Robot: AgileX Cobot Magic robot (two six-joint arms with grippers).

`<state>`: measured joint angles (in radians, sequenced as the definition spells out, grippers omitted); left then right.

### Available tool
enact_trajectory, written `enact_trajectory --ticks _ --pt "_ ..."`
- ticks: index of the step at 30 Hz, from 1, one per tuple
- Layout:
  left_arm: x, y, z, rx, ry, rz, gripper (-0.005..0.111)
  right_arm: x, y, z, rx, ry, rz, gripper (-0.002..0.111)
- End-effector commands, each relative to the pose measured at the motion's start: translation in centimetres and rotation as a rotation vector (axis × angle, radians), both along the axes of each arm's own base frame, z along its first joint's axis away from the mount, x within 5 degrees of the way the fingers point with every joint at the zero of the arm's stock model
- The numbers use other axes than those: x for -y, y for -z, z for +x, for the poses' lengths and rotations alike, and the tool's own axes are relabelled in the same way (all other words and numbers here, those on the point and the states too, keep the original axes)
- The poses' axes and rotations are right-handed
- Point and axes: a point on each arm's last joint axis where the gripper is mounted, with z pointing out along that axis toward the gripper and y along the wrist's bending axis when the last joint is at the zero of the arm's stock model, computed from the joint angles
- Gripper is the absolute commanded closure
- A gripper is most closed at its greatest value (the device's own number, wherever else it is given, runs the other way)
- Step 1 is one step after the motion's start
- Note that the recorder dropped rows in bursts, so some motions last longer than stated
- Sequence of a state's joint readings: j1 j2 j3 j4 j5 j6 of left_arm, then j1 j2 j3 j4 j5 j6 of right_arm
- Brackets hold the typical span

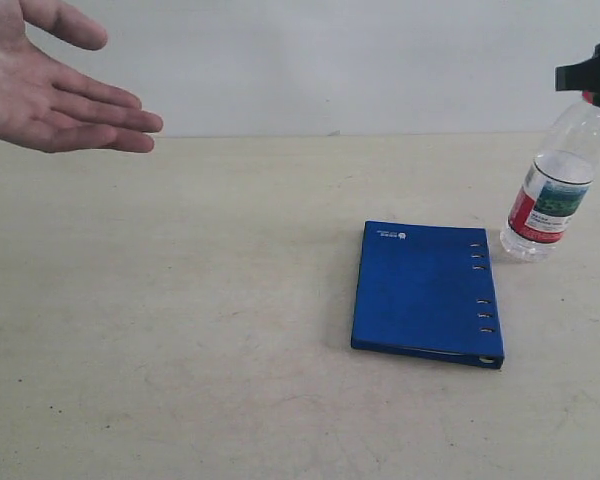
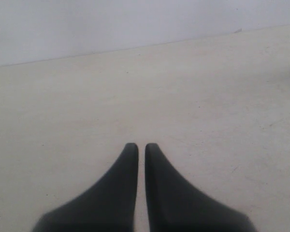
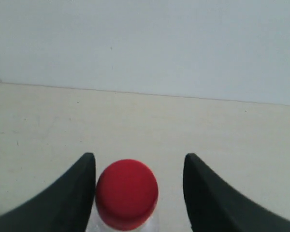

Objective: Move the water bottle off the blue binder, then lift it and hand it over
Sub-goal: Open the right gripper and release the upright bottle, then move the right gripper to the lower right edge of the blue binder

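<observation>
The right hand [image 3: 139, 155] straddles the bottle [image 1: 550, 195] beside the binder [image 1: 425, 290], jaws apart, perhaps touching its cap [image 3: 126, 193]. The left hand [image 2: 141, 145] is closed, empty.

The binder [image 1: 425, 292] lay flat on the table [image 1: 180, 330], right of centre. The water bottle [image 1: 552, 195] stood on the table just beside the binder's far right corner, off it, tilted with its top toward the right. Its cap [image 3: 127, 193] sat between the right gripper's [image 3: 139, 162] fingers, against one and apart from the other. A person's hand [image 1: 55, 90] hovered at far left, well apart from both.
</observation>
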<state>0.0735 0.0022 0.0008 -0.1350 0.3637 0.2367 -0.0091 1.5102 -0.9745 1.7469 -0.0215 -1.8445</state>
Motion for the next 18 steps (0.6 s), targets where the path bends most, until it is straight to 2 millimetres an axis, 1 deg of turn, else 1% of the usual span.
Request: enact_trajectory --ticks 1,2,3,4,5,6,7,8,9,10,11,12,13,14,15,16,18 --pt "0.0 0.0 0.0 0.004 0.003 -0.003 0.102 -0.1 -3.8 -1.7 0.114 -0.017 -0.021 0.06" --pt "0.0 0.0 0.0 0.004 0.003 -0.003 0.102 -0.1 -4.7 -2.3 0.144 -0.02 -0.022 0.06" --pt "0.0 0.0 0.0 0.004 0.003 -0.003 0.102 -0.4 -6.2 -3.4 0.197 -0.041 0.0 0.06" --pt "0.0 0.0 0.0 0.004 0.003 -0.003 0.102 -0.8 -7.1 -4.1 0.23 -0.065 0.025 0.06" --pt "0.0 0.0 0.0 0.004 0.003 -0.003 0.102 -2.0 -8.6 -5.7 0.29 -0.149 0.063 0.06" --pt "0.0 0.0 0.0 0.004 0.003 -0.003 0.102 -2.8 -9.0 -6.5 0.312 -0.207 0.086 0.06" --pt "0.0 0.0 0.0 0.004 0.003 -0.003 0.102 -4.4 -9.4 -8.0 0.336 -0.315 0.147 0.06" --pt "0.0 0.0 0.0 0.004 0.003 -0.003 0.102 -5.4 -9.4 -8.8 0.338 -0.378 0.193 0.06" --pt "0.0 0.0 0.0 0.004 0.003 -0.003 0.102 -7.1 -8.5 -10.4 0.298 -0.504 0.266 0.063" --pt "0.0 0.0 0.0 0.004 0.003 -0.003 0.102 -8.8 -6.7 -11.9 0.177 -0.644 0.28 0.075" --pt "0.0 0.0 0.0 0.004 0.003 -0.003 0.102 -9.4 -5.3 -12.7 0.083 -0.708 0.268 0.085" --pt "0.0 0.0 0.0 0.004 0.003 -0.003 0.102 -10.1 -2.3 -14.2 -0.124 -0.798 0.233 0.104" --pt "0.0 0.0 0.0 0.004 0.003 -0.003 0.102 -10.1 -0.6 -15.0 -0.23 -0.808 0.217 0.108" --pt "0.0 0.0 0.0 0.004 0.003 -0.003 0.102 -9.6 2.4 -16.1 -0.376 -0.76 0.207 0.108" --pt "0.0 0.0 0.0 0.004 0.003 -0.003 0.102 -9.3 3.7 -16.5 -0.427 -0.714 0.225 0.108" --pt "0.0 0.0 0.0 0.004 0.003 -0.003 0.102 -8.8 5.6 -17.1 -0.481 -0.618 0.259 0.108" --pt "0.0 0.0 0.0 0.004 0.003 -0.003 0.102 -8.3 7.1 -17.6 -0.516 -0.524 0.295 0.108"
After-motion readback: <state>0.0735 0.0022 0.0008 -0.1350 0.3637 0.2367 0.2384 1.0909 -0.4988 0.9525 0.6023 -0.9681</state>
